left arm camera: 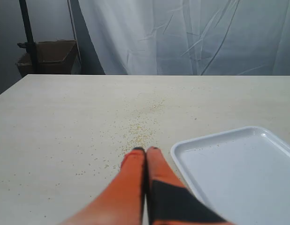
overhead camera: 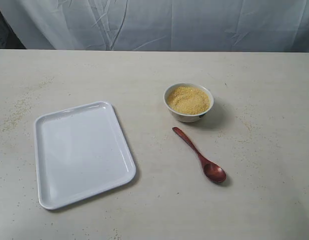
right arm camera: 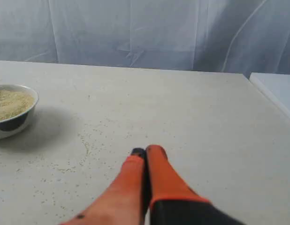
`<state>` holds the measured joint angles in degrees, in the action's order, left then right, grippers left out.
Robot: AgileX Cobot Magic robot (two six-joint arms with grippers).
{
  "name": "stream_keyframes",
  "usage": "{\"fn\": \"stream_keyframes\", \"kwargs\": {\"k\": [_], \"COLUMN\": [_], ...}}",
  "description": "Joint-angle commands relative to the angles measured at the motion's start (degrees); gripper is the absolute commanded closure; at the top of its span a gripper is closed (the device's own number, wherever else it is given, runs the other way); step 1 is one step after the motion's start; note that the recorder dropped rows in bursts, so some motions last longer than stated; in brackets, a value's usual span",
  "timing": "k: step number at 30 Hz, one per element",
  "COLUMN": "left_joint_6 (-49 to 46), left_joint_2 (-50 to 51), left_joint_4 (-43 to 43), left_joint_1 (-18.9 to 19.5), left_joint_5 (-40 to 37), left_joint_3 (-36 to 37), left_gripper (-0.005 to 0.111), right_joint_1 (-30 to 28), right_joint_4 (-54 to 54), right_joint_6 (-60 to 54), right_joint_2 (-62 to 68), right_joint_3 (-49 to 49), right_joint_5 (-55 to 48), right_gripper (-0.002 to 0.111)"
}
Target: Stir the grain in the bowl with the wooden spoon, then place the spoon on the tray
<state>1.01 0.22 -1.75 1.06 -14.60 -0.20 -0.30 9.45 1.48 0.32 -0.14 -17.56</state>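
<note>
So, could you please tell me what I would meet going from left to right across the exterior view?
Flat white rectangular plastic tray → small round white ceramic bowl holding golden-yellow grain. The dark reddish-brown wooden spoon overlaps the bowl's span, so it is unranked.

You're looking at a staged lab bench setup.
Your bare pale table (overhead camera: 144, 70) is backed by a wrinkled white curtain (overhead camera: 159, 25) hung as a backdrop. Past its corner stand a dark pole (left arm camera: 26, 28) and a cardboard box (left arm camera: 50, 52).
</note>
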Motion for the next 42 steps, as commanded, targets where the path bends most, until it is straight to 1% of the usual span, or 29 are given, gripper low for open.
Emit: {"fn": "stream_keyframes", "kwargs": {"k": [1,5,11,16,18,20,24,26,28,30,31,34,38,42], "left_joint_6": [0.0,0.0,0.0,0.0,0.0,0.0,0.0,0.0,0.0,0.0,0.0,0.0,0.0,0.0], "left_joint_2": [-0.2,-0.2,-0.2,-0.2,-0.2,-0.2,-0.2,-0.2,-0.2,-0.2,-0.2,-0.2,-0.2,-0.2], "left_joint_4": [0.0,0.0,0.0,0.0,0.0,0.0,0.0,0.0,0.0,0.0,0.0,0.0,0.0,0.0], "left_joint_1": [0.2,0.2,0.2,0.2,0.2,0.2,0.2,0.2,0.2,0.2,0.2,0.2,0.2,0.2], "left_joint_5": [0.5,0.5,0.5,0.5,0.5,0.5,0.5,0.5,0.5,0.5,0.5,0.5,0.5,0.5], "left_joint_3": [0.2,0.2,0.2,0.2,0.2,0.2,0.2,0.2,0.2,0.2,0.2,0.2,0.2,0.2], "left_gripper": [0.107,0.107,0.107,0.107,0.107,0.107,0.107,0.107,0.107,0.107,0.107,0.107,0.107,0.107], "right_joint_1": [-0.2,-0.2,-0.2,-0.2,-0.2,-0.2,-0.2,-0.2,-0.2,-0.2,-0.2,-0.2,-0.2,-0.2], "right_joint_4": [2.3,2.4,2.7,1.7,1.5,1.4,1.4,0.5,0.4,0.4,0.4,0.4,-0.3,-5.2], "right_joint_6": [0.1,0.0,0.0,-0.3,-2.2,-2.2,-5.3,-5.3,-5.3,-5.3,-5.1,-4.0,-4.0,-4.0], "right_joint_2": [-0.3,-0.3,-0.3,-0.3,-0.3,-0.3,0.1,2.8,6.5,10.8,14.1,22.4,30.7,34.0], "right_joint_3": [0.1,0.1,0.1,0.1,0.1,0.1,0.1,-1.6,-4.2,-8.1,-10.2,-15.3,-17.6,-17.8], "right_joint_5": [7.9,17.1,22.8,32.0,35.4,35.7,29.4,25.4,21.9,16.2,11.8,5.5,5.8,5.9], "right_gripper": [0.106,0.106,0.106,0.106,0.106,0.106,0.107,0.109,0.109,0.109,0.109,0.109,0.109,0.109]}}
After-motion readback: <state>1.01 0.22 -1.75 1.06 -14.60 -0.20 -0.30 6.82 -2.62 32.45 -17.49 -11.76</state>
